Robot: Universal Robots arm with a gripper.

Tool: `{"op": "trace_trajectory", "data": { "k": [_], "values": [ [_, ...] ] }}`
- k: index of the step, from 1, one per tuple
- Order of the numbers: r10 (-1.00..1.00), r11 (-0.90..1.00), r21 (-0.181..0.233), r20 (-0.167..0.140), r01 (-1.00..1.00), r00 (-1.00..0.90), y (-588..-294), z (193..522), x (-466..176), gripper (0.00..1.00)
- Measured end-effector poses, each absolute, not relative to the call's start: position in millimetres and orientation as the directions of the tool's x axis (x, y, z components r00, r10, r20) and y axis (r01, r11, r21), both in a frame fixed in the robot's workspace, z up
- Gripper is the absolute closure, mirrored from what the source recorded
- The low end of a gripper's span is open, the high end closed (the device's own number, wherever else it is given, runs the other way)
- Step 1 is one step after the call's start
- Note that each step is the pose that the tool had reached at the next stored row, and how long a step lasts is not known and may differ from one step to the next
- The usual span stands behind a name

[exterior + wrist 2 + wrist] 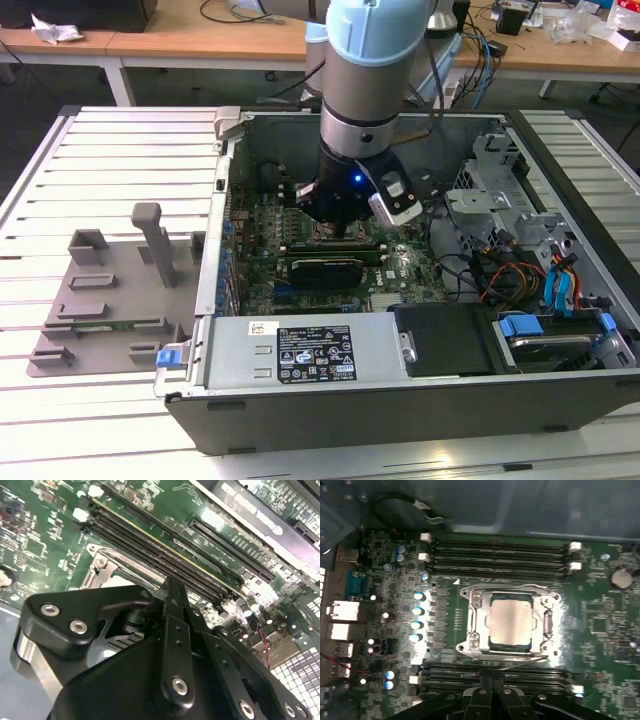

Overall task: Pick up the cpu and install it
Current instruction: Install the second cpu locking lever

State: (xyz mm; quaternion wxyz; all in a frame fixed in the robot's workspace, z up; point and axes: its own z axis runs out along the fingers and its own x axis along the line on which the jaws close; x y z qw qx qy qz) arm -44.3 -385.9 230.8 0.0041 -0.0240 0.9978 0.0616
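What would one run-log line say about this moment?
arm: inside open grey computer case | gripper: beside socket | small square silver-topped cpu: seated in metal-framed socket | green motherboard: below

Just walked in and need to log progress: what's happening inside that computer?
The robot arm reaches down into the open computer case, its tool low over the motherboard. The cpu already sits inside the metal-framed socket, between the rows of memory slots. The tool is beside the socket, not holding the cpu.

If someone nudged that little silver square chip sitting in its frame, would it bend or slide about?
The cpu looks like a flat metal-topped plate, so probably stiff, not floppy. Its smooth top may be slippery. Seated inside the socket frame, it likely wouldn't slide or tip.
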Motion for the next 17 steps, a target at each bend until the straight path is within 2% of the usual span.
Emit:
{"op": "trace_trajectory", "data": {
  "k": [4,17],
  "values": [
    [-0.048,0.991,0.123,-0.011,-0.049,-0.999,-385.8,213.0,-59.5,0.89],
    [-0.067,0.989,0.128,-0.012,-0.067,-0.998,-367.3,199.1,-72.4,0.89]
  ]
}}
